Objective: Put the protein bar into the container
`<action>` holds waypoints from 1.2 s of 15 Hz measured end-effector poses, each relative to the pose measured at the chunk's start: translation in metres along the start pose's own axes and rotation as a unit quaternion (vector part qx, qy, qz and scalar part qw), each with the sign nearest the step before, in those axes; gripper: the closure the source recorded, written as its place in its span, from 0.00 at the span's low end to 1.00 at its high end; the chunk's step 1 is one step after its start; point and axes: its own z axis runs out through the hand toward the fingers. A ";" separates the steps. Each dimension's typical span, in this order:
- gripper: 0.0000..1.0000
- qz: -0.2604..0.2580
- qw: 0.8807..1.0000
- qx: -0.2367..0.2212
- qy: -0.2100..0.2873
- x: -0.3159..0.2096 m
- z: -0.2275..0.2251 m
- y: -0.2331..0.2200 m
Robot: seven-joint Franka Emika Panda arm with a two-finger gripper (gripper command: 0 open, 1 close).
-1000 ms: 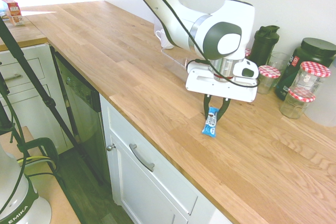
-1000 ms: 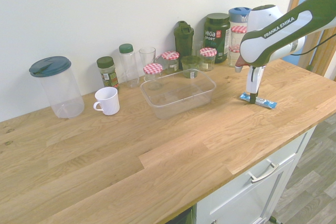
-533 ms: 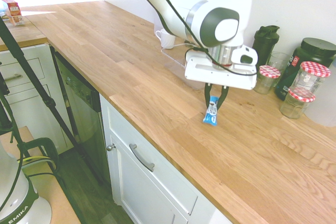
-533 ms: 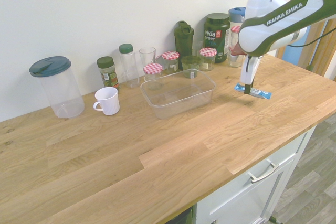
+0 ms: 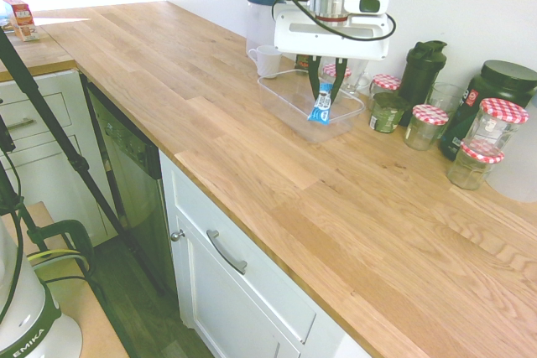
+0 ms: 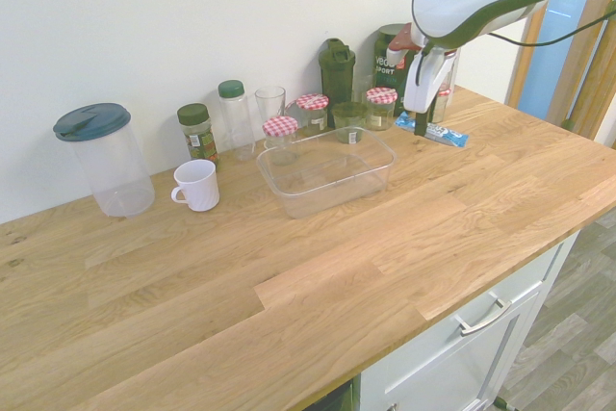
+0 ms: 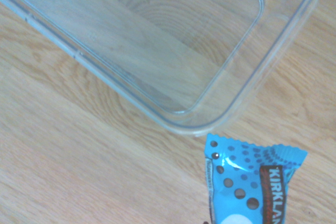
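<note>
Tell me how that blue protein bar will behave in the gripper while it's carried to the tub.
The protein bar is probably fairly stiff: held near one end by the gripper, it sticks out level in the second exterior view without drooping. Its glossy wrapper looks slippery, so it might pivot or slide between the fingers. Small and flat, it seems light, and shouldn't roll once dropped into the plastic tub.

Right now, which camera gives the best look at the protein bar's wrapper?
The wrist view: the protein bar fills its lower corner, blue wrapper with dots and Kirkland print readable. In the first exterior view the bar is small, hanging from the gripper. The second exterior view shows it edge-on, print unreadable.
</note>
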 end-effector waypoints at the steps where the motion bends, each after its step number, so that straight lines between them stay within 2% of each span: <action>1: 1.00 -0.001 1.000 -0.001 0.001 0.005 -0.001 -0.010; 7: 1.00 -0.005 1.000 -0.012 -0.001 0.022 -0.006 -0.054; 18: 1.00 -0.013 1.000 -0.024 0.002 0.030 -0.012 -0.079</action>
